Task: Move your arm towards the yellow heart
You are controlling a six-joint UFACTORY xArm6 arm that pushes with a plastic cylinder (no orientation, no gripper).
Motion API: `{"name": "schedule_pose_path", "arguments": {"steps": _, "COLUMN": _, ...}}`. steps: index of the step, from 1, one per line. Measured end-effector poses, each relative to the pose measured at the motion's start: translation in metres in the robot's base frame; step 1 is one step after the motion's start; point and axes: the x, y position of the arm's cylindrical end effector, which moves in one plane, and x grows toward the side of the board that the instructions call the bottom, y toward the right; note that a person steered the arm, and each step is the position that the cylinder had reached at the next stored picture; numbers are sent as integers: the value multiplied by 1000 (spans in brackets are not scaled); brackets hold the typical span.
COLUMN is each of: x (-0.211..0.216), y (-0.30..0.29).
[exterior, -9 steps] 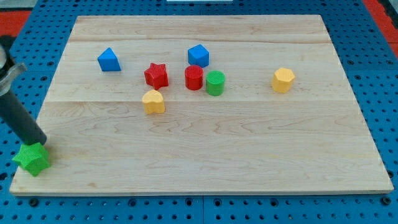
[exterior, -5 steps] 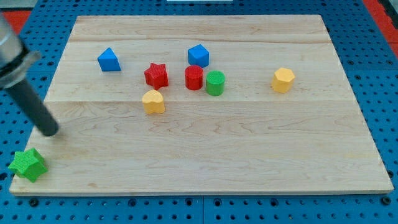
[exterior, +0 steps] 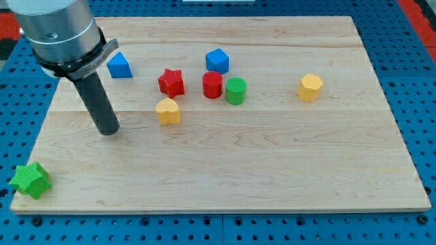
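The yellow heart [exterior: 167, 111] lies on the wooden board [exterior: 272, 170], left of centre. My tip [exterior: 109, 131] rests on the board to the left of the heart and slightly below it, a short gap apart. The dark rod rises up and to the left to the grey arm body at the view's top left.
A red star [exterior: 171, 82], a red cylinder [exterior: 212, 85] and a green cylinder [exterior: 236, 90] sit in a row above the heart. A blue cube [exterior: 217, 60], a blue triangular block [exterior: 119, 65], a yellow hexagon [exterior: 310, 87] and a green star [exterior: 30, 180] at the bottom left corner also show.
My tip has moved right and up, away from the green star and toward the yellow heart. The green star was nudged slightly left early on, then stayed put.
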Motion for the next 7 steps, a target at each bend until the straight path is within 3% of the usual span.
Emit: {"name": "schedule_pose_path", "arguments": {"steps": 7, "x": 10, "y": 7}}
